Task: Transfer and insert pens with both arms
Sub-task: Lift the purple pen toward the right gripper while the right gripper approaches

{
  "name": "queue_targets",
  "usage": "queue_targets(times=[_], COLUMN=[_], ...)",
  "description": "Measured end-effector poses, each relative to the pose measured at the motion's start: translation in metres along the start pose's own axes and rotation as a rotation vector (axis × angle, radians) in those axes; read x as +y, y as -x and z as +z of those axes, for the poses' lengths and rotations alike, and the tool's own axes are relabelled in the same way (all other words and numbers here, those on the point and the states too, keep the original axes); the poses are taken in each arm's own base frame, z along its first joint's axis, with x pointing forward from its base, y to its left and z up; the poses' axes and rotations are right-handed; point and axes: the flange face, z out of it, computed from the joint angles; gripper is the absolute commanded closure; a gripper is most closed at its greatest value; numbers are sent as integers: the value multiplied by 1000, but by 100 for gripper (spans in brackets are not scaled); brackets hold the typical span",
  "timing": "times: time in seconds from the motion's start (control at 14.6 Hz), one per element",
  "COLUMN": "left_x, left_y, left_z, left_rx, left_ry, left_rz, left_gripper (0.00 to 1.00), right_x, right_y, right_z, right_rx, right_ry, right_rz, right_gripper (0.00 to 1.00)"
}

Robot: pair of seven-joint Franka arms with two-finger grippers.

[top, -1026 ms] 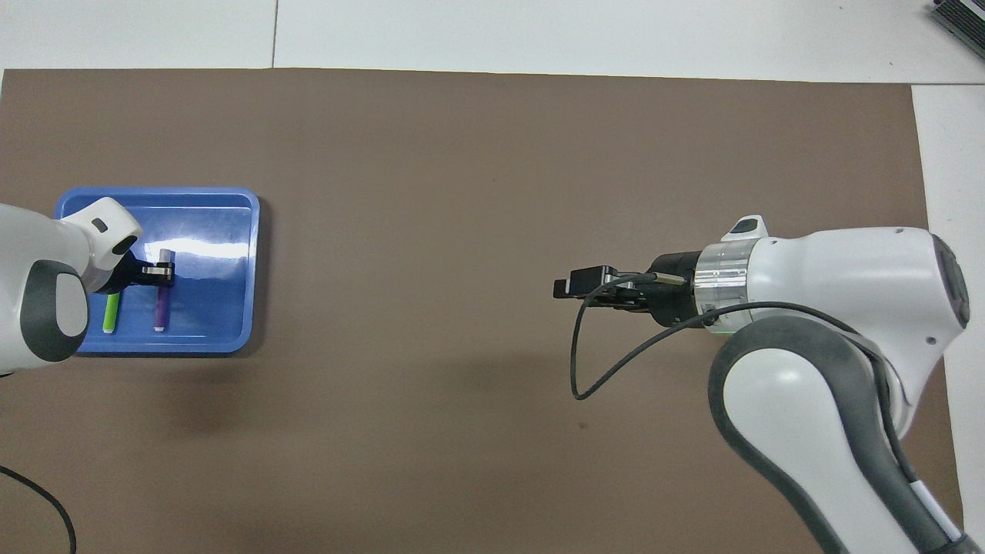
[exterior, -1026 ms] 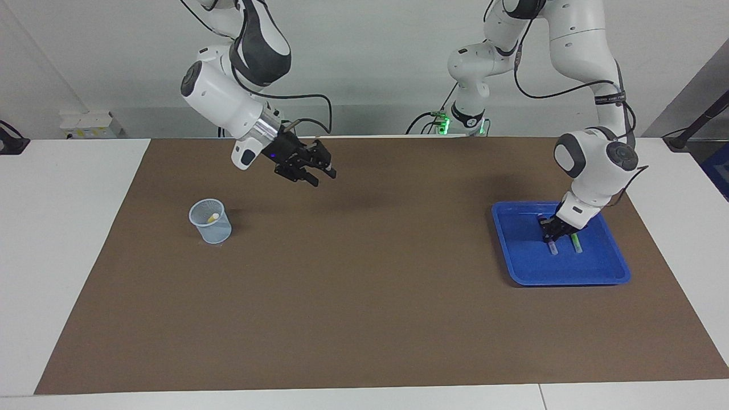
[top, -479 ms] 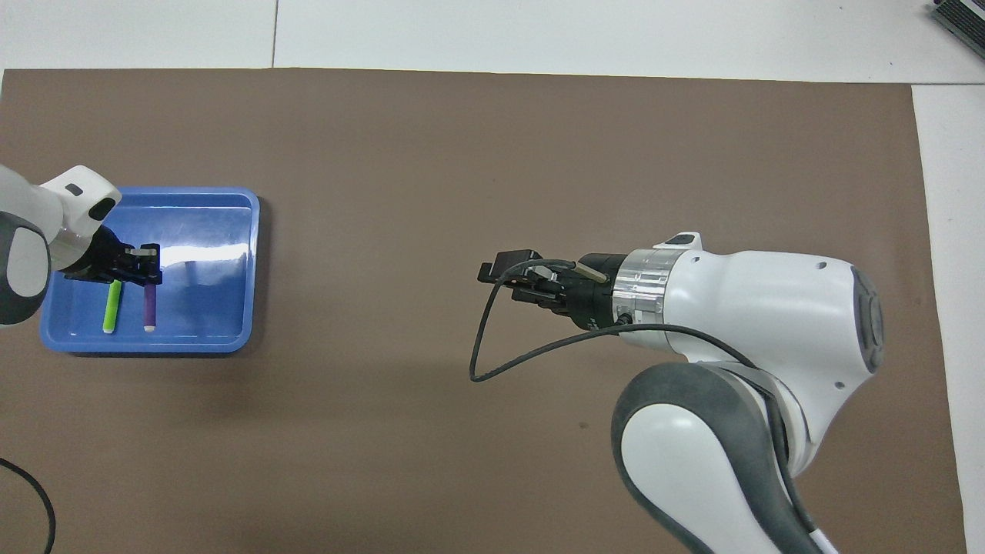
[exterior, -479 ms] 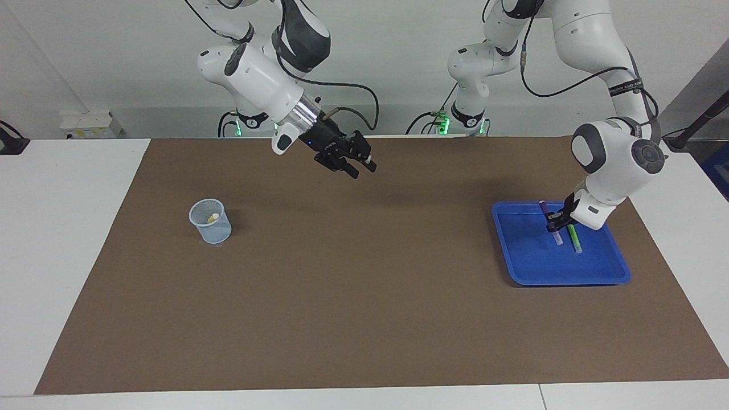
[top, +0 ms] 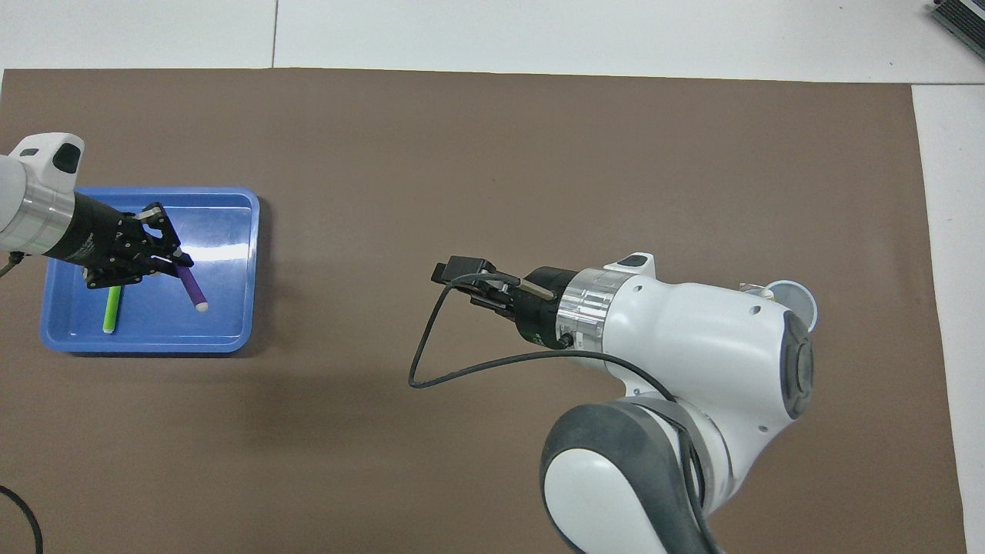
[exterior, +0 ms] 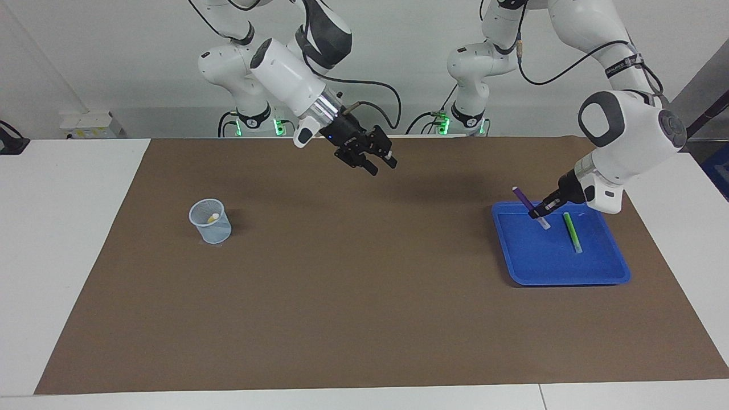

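Starting at the right arm's end of the table, the small clear cup [exterior: 210,221] stands on the brown mat [exterior: 364,319] with the yellow pen [exterior: 213,217] already inside it, leaning on the wall. The cup looks light, so a pen pushed in off-centre or at a slant could tip it or skid it along the mat. My right gripper [exterior: 381,164] hangs over the mat's middle, near the robots' edge, jaws parted and holding nothing. It looks set to receive. If it closes before the pen is squarely between its fingers, it will knock the pen instead of taking it. My left gripper [exterior: 540,213] is clamped tight on the purple pen [exterior: 525,201] above the blue tray [exterior: 569,273]. The pen is tilted, purple end up and pointing toward the table's middle, pale end down over the tray floor. I seem to hold it nearer the pale end than the middle, so the long free end could swing or the pen could turn in my pinch as I carry it. That would spoil the line-up for the handover. If I travel sideways at this height, the pale tip should clear the tray's rim. The green pen [exterior: 572,232] lies flat in the tray well below my left gripper, untouched.
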Motion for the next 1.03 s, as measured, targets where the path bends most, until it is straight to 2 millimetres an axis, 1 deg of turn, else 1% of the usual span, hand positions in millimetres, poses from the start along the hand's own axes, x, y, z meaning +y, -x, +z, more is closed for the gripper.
queue_targets(times=[0.14,0.21,0.41,0.62,0.68,0.82,0.96,1.03], left_x=[11,18,37,43,44,48,55,58], left_y=[23,35,62,85,95,117,139,147], left_z=[-14,-19,-31,-45,-49,-51,-51,-50], left_rx=[-42,-56,-111,-178,-192,-213,-224,-229], left_ry=[43,58,118,178,186,188,180,174], left_rz=[-131,-196,-378,-523,-554,-608,-642,-653], left_gripper=[100,100,100,100,100,100,100,100], right_x=[-2,-7,-29,-53,-59,-71,-94,-101], right_y=[1,1,6,25,31,38,47,51], right_z=[5,7,17,34,37,39,39,41], right_rx=[2,0,31,13,5,-4,-15,-20], right_ry=[-7,-26,-78,-102,-107,-123,-156,-165], right_rz=[7,20,65,73,67,52,32,24], right_gripper=[32,32,32,32,28,28,28,28])
